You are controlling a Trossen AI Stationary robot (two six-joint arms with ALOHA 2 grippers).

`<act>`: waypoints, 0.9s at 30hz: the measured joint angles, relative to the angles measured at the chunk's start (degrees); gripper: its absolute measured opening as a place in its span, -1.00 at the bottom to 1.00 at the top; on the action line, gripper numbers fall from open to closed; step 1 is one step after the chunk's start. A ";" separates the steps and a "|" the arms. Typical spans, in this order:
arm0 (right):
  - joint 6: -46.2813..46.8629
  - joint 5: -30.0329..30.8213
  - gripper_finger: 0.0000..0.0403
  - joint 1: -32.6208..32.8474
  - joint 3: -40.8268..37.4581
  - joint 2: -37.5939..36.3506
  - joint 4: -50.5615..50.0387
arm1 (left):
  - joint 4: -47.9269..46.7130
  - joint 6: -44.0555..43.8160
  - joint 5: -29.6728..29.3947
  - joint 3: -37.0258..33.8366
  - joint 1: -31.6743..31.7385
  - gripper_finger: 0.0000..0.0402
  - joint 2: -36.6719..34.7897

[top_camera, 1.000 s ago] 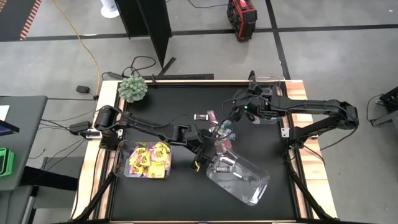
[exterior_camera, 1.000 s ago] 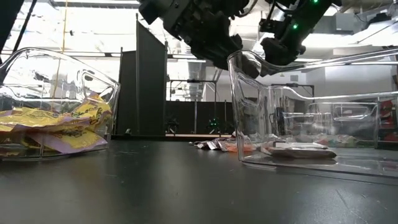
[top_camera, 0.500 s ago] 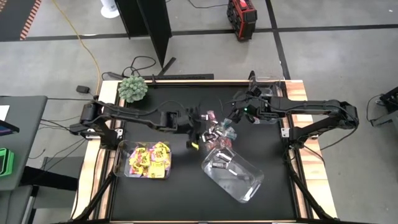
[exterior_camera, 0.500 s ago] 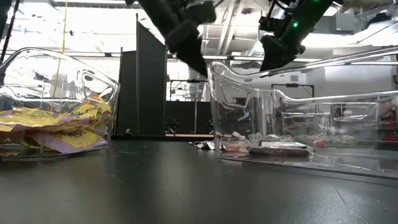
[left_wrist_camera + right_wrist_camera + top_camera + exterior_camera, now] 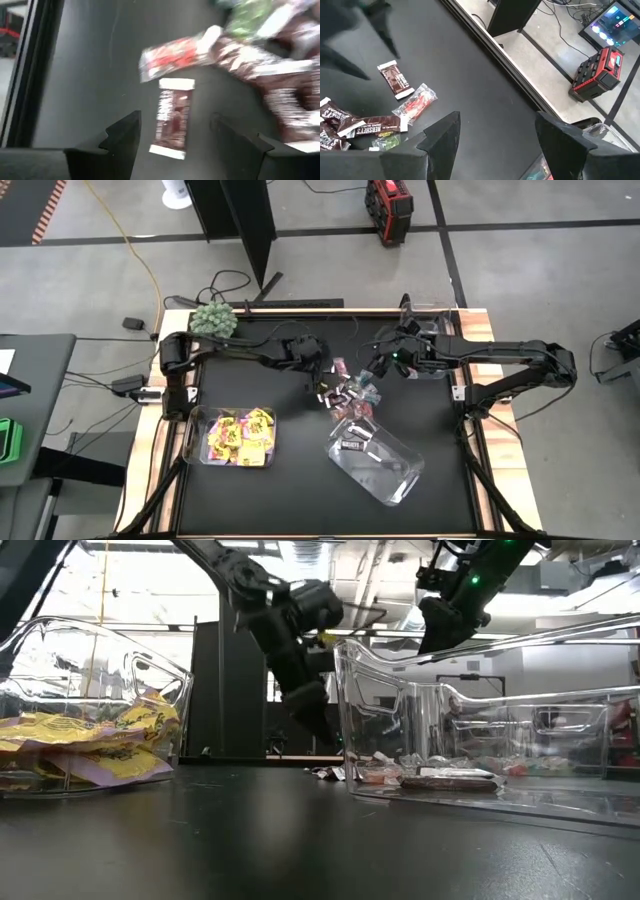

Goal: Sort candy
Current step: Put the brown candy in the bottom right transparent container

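A loose pile of candy (image 5: 350, 388) lies mid-table: dark brown bars, pink-red wrappers and some teal-green ones. One brown bar (image 5: 172, 120) lies flat by itself at the pile's far-left side, beside a red wrapper (image 5: 175, 54). My left gripper (image 5: 321, 386) slants down over that bar, open; the bar lies on the table under the gap between its fingers, untouched. My right gripper (image 5: 384, 362) hangs open above the pile's far-right side, holding nothing. Yellow packets fill a clear bin (image 5: 236, 436). A second clear bin (image 5: 378, 462) holds a dark bar (image 5: 352, 445).
A third clear bin (image 5: 430, 330) stands at the far right corner behind my right arm. A fuzzy green ball plant (image 5: 212, 320) sits at the far left corner. Bare black table lies along the near edge and between the two near bins.
My left gripper has swung from the tilted clear bin's rim toward the far edge, turning as it went, and now points down over the lone brown bar. That bin has shifted a little toward the table's left. My right arm has kept still.
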 joint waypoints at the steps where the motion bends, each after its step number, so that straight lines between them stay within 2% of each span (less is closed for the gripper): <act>1: -0.02 0.00 0.36 0.00 0.00 0.00 0.00 | 0.28 0.25 0.39 0.00 0.47 0.18 0.36; 12: -0.70 -0.04 0.36 -0.07 0.00 0.00 0.24 | 0.68 -1.82 8.93 0.59 3.82 0.25 2.83; 18: -0.83 -0.04 0.36 -0.07 0.00 0.00 0.74 | 0.82 -2.63 10.39 0.59 5.08 0.25 2.98; 27: -1.95 -0.05 0.36 -0.07 0.02 0.00 2.64 | -1.55 -4.55 12.17 1.93 5.91 0.25 7.06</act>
